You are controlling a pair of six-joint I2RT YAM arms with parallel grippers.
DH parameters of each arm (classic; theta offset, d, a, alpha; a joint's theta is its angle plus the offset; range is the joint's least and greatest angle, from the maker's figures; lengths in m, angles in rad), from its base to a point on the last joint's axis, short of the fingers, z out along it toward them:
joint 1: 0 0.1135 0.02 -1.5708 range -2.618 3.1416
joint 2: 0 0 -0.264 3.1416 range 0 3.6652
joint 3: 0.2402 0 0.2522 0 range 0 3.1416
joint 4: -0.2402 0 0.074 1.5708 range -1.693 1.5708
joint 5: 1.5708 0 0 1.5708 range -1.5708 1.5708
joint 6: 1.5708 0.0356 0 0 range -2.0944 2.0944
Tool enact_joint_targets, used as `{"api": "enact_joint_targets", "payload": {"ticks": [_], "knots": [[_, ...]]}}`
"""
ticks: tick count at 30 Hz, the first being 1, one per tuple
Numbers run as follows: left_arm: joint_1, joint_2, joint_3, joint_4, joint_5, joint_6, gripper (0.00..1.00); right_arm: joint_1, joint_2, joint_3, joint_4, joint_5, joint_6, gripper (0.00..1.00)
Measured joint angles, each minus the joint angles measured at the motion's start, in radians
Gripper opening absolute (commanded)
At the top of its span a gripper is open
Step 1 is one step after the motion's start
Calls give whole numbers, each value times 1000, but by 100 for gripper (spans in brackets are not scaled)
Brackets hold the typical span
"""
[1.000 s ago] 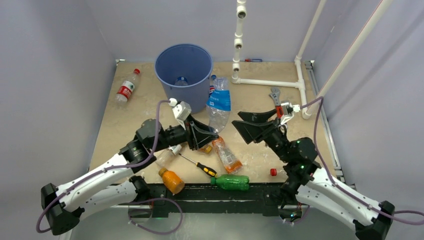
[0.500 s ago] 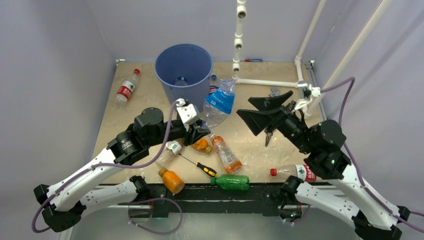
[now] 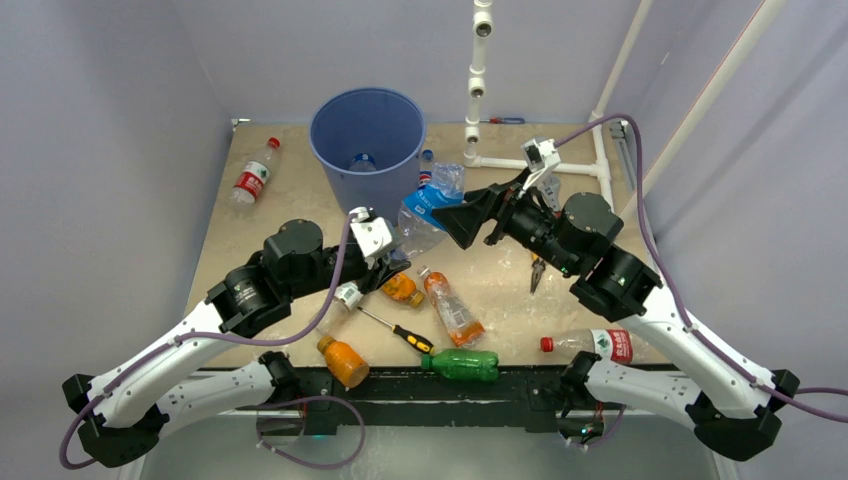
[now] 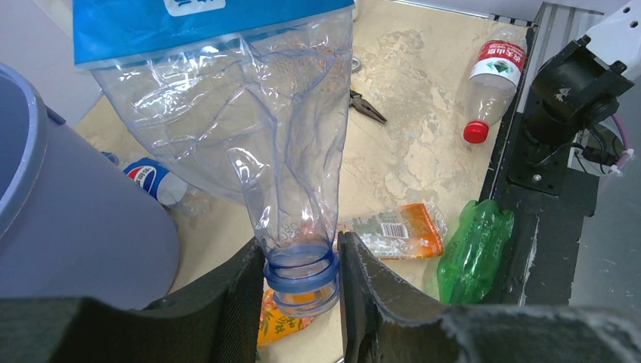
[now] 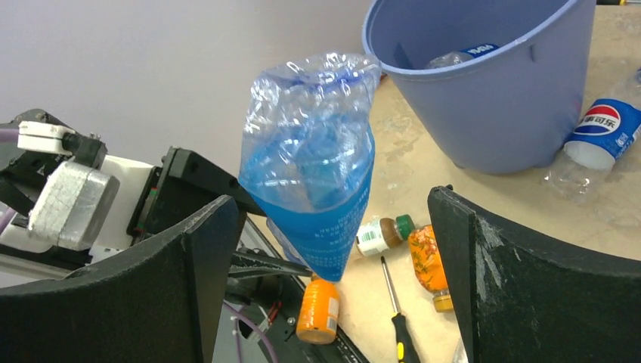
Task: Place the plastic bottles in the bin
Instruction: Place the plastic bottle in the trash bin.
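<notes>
A round blue bin [image 3: 375, 195] stands open-topped at the far side of the bench [image 3: 240, 240]. It holds one clear bottle with a blue label [image 5: 461, 55], lying at the bottom.

Just beside the bin's near right wall, the left hand [image 4: 301, 276] grips a big crumpled bottle [image 3: 425, 215] by its blue-ringed neck, fingers pressed narrow on either side. This bottle is clear, empty and blue-labelled, raised off the bench with its base tilted upward.

The right hand [image 5: 332, 198] faces that base with its fingers spread wide and grips nothing. Whether the base sits between them or just ahead cannot be told.

A Pepsi bottle [image 5: 597, 140] lies on the bench against the foot of the bin. A red-labelled bottle [image 3: 255, 175] lies well apart to the bin's left.

Nearer the arms lie:
- a small orange bottle [image 3: 402, 290]
- a crushed orange-labelled bottle [image 3: 452, 310]
- an orange-filled bottle [image 3: 343, 362] at the near edge
- a green bottle [image 3: 462, 365] on its side
- a red-capped bottle [image 3: 590, 345] under the right arm

A screwdriver [image 3: 400, 332] lies among them.
</notes>
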Motion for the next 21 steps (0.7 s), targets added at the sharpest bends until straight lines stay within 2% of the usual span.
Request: {"api": "enact_joint_targets", "payload": {"ticks": [4,7,14,17,18,19,21], "knots": [[0,0,0,0,0,2,0,0,43,48,4,-4,0,98],[0,0,0,0,0,2,0,0,83,97,18,-10,0,93],[0,-13,0,0,0,2,0,-3,155,131,29,-58,3,67],[0,-30,0,1,-2,2,0,-4,169,131,25,-74,6,50],[0,-35,0,1,-4,2,7,-5,169,131,24,-79,6,45],[0,-40,0,5,-8,2,19,-6,166,131,24,-78,5,38],[-1,-48,0,17,-15,1,44,-9,151,119,31,-75,2,31]]}}
